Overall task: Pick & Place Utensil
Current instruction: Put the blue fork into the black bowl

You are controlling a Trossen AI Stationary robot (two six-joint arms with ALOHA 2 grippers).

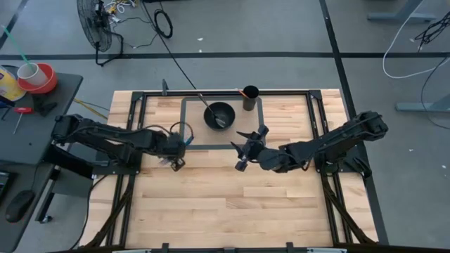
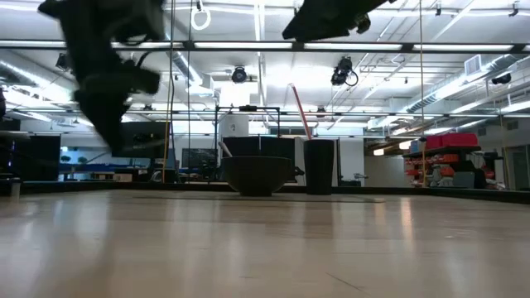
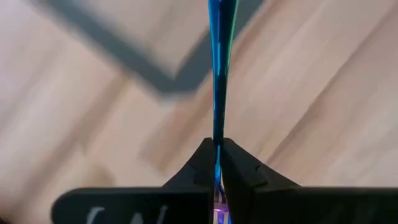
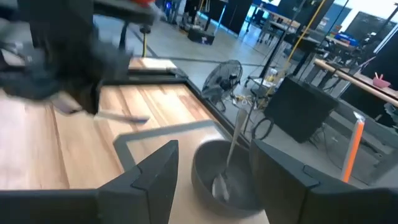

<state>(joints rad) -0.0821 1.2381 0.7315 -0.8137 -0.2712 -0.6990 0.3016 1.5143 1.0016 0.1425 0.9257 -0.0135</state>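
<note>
I see a thin blue utensil (image 3: 216,81) pinched between my left gripper's (image 1: 177,163) closed fingers (image 3: 198,167), its long axis running straight out from the fingertips over the wooden table (image 1: 211,204). The left arm reaches in low from the table's left edge. My right gripper (image 1: 247,149) hovers, fingers spread, near the dark bowl (image 1: 219,114) holding a spoon (image 4: 229,163), beside the black cup (image 1: 250,97)

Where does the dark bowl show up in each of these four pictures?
High view: bowl at top centre, inside the grey rectangle.
Low view: bowl centre, far across the table.
Left wrist view: not in it.
Right wrist view: bowl at lower centre.
Shared landmark: the spoon in it.
</note>
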